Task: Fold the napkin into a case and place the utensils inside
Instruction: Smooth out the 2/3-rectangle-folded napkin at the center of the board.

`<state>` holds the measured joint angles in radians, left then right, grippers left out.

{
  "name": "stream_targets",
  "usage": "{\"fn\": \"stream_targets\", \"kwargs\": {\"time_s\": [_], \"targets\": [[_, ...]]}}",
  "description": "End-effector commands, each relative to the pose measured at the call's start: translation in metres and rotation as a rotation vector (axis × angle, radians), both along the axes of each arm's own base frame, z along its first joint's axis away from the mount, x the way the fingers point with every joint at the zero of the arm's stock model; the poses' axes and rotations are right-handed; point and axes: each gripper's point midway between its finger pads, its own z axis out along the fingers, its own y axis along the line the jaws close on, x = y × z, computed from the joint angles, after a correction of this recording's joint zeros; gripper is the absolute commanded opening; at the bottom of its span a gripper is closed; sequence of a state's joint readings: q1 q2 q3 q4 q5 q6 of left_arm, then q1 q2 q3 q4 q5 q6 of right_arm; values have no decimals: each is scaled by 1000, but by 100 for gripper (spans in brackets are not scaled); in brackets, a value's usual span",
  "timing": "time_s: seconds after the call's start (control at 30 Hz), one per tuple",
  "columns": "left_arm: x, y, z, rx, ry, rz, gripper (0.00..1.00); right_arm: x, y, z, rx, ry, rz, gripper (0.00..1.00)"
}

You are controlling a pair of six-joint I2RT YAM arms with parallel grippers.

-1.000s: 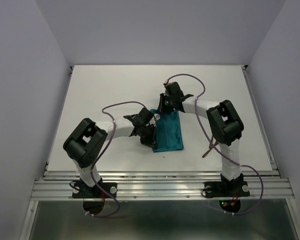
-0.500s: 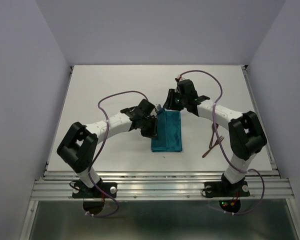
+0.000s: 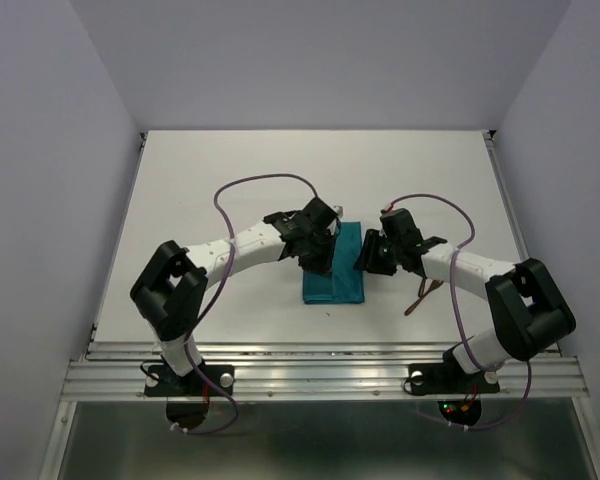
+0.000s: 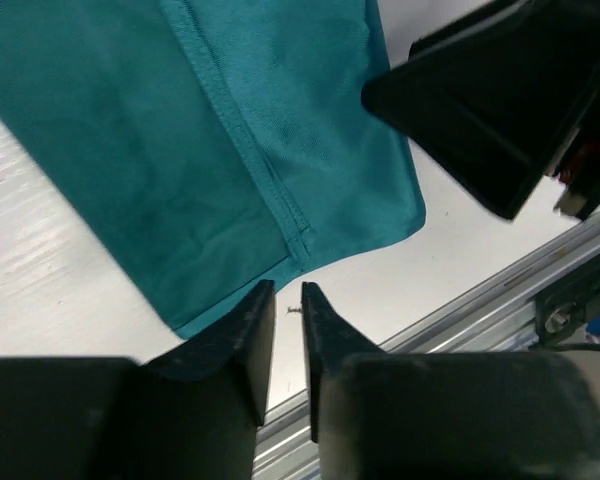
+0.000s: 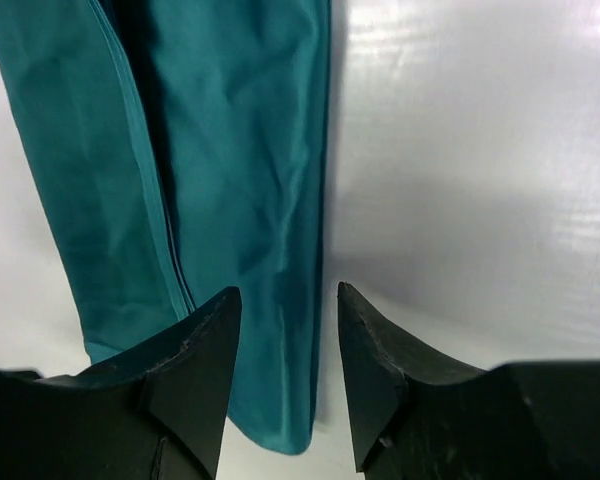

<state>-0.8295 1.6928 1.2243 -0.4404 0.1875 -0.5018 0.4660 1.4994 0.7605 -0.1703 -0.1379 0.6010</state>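
White table (image 3: 200,200) is carrying the folded napkin (image 3: 338,280) mid-frame, with the utensils (image 3: 421,293) lying right of it. My left gripper (image 4: 286,300) is hovering barely parted and my right gripper (image 5: 290,298) wider, both empty. I'm worrying about a fingertip snagging the hem and undoing the fold.

The napkin (image 3: 335,268) lies flat on the tabletop (image 3: 220,170), folded into a narrow teal blue-green strip; its long sides run from far to near, and it looks a little wider at the near end. The left wrist view shows the napkin (image 4: 230,140) with a stitched hem running along its length and a square near corner. The right wrist view shows its (image 5: 230,200) overlapping layers, faintly shiny and lightly creased, with the long right edge straight. The utensils (image 3: 417,300) lie to the right of the cloth, apart from it; they are thin, reddish-brown and slanted. They are partly hidden, so which piece is the fork cannot be told.
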Motion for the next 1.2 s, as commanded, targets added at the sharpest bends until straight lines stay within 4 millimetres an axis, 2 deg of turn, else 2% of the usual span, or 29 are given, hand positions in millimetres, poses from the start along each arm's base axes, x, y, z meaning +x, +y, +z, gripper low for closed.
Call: {"fn": "stream_targets", "kwargs": {"time_s": [0.0,0.07,0.1,0.17,0.3,0.53,0.63,0.97,1.17], "targets": [[-3,-5,-12,93,-9,8,31,-17,7,4,87,22,2,50],[-7,-12,-19,114,-2,-8,39,-28,7,-1,109,39,13,50],[-8,-13,-21,124,-2,-8,47,-32,7,-3,119,49,19,50],[-10,-18,-25,143,-8,-20,52,-39,6,-7,126,68,22,50],[-13,-22,-35,177,-5,-27,52,-48,5,-14,132,89,20,48],[-12,-28,-41,185,-4,-19,45,-57,4,-18,156,106,14,35],[-9,-26,-45,202,-9,-11,41,-56,5,-18,156,105,12,32],[-13,-28,-56,210,6,-9,34,-55,5,-22,150,114,16,30],[-16,-25,-68,246,24,-10,23,-55,5,-22,151,112,16,24]]}}
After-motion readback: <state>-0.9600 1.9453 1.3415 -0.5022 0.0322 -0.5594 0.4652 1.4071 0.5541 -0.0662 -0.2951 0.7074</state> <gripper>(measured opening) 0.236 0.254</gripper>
